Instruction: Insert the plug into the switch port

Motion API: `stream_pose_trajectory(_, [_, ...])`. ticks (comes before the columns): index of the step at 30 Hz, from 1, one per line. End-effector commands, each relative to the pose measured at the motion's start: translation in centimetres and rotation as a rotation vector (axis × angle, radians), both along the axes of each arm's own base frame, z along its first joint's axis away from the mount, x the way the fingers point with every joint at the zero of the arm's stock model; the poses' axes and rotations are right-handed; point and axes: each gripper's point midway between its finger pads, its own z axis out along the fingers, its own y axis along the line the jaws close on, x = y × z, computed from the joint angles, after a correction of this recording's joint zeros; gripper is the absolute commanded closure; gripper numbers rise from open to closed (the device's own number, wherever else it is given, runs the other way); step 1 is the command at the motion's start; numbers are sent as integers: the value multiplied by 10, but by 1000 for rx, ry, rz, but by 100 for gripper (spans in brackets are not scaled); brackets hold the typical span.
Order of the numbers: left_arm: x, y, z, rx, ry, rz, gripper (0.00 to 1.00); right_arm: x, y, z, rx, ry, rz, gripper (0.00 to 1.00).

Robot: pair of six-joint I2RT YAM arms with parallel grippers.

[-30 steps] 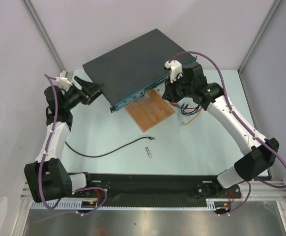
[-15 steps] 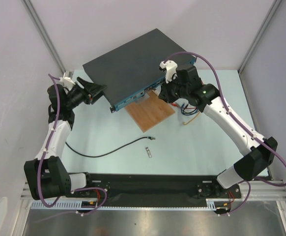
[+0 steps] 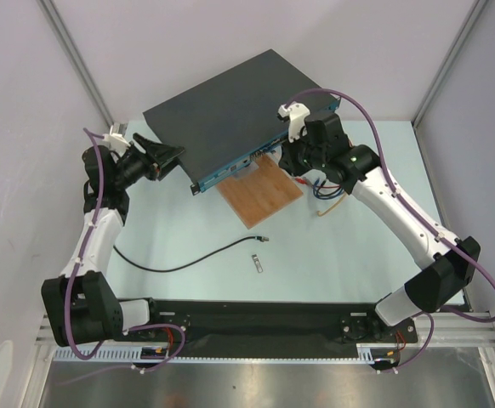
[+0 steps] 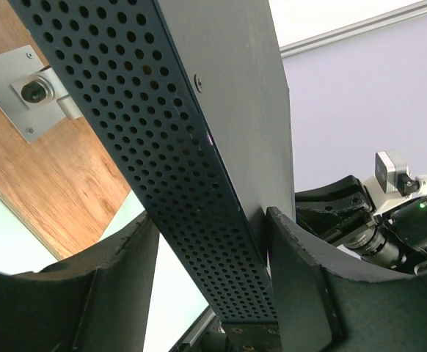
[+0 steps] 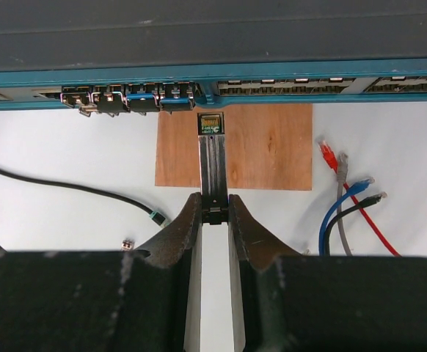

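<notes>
While plug (image 3: 265, 240) lies loose at 6 o'clock from switch (image 3: 230, 110), left gripper (image 4: 212, 242) clamps switch's side; right gripper (image 5: 214, 210) pinches metal stick (image 5: 213, 169), tip at 5 o'clock of switch port (image 5: 177, 97).

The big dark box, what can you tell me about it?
The box is flat and wide, dark grey on top, apparently metal, with a blue front face carrying a row of ports and a hole-dotted side. It lies slanted at the table's far side. The left gripper clamps its left side; the right gripper holds a stick toward its front.
</notes>
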Motion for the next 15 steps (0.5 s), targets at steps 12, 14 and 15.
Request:
stream_pose_trajectory(12, [-2, -10, -5, 44, -17, -10, 100, 11, 17, 39, 56, -100, 9, 100])
stream_pose_trajectory(14, [-2, -10, -4, 42, -20, -11, 100, 10, 19, 40, 57, -99, 15, 100])
stream_pose_trajectory(15, [-2, -10, -5, 42, -18, -10, 100, 9, 20, 40, 57, -99, 19, 100])
